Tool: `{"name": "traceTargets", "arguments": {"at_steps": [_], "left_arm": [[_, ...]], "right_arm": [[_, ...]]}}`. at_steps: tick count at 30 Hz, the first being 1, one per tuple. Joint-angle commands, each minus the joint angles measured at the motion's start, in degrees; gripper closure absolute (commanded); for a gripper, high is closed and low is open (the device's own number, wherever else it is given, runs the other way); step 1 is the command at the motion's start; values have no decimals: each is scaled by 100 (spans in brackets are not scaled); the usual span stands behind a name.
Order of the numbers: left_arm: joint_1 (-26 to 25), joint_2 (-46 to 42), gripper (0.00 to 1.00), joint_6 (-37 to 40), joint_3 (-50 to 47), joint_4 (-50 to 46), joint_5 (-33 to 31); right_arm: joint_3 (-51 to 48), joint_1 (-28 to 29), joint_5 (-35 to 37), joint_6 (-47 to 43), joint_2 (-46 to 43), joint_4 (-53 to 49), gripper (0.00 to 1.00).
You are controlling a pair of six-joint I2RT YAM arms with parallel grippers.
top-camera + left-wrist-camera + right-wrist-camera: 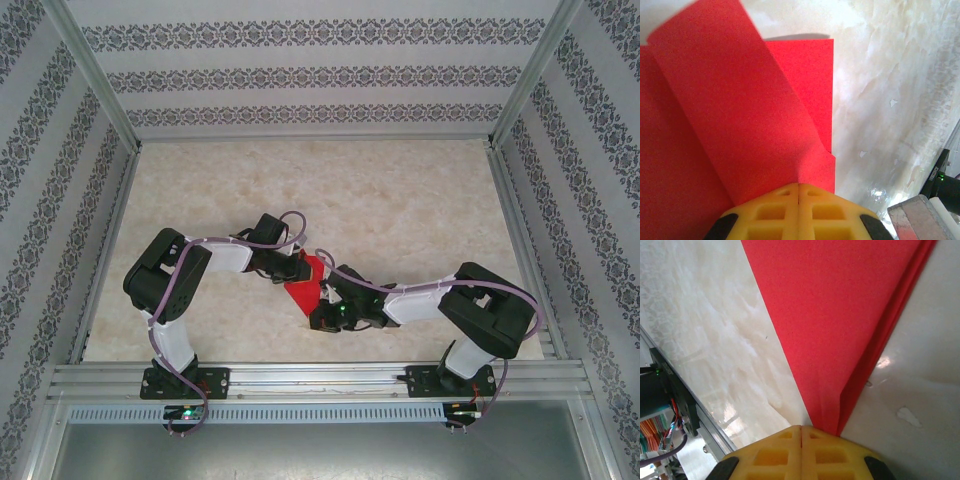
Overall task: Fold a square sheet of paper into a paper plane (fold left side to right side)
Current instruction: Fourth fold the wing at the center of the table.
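Note:
The square sheet of paper is a creased red shape lying on the marble table between my two grippers. In the left wrist view a wide flap of the paper rises off the flat layer and narrows into my left gripper, which is shut on it. In the right wrist view the folded paper tapers to a point that runs under the right-hand finger of my right gripper. Its yellow jaws are shut, tips down on that point. From above, the left gripper and right gripper almost meet over the paper.
The beige marble tabletop stretches away behind the arms, with patterned walls around it. An aluminium rail runs along the near edge by the arm bases. Part of the right arm sits close to the left gripper.

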Motion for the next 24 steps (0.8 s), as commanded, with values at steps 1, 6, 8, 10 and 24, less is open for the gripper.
{"name": "traceTargets", "arguments": {"at_steps": [1,6,8,10,24], "left_arm": [[-31,173,100,182,-105,-404,-620],[-28,161,100,190,-95,-418,-637],[-30,156,100,191,-93,-421,-627],[-26,159,100,202,-95,-422,-632],[-31,103,100,235,-79,-492,-675]], "right_arm": [[-203,97,23,65,-214,-316,95],[-218,81,170,-92,-1111,-874,95],[-269,24,208,-141,-1391,-1007,95],[-309,-63,287,-178,-1536,-1080,96],[599,-225,752,-476,-481,-612,100]]}}
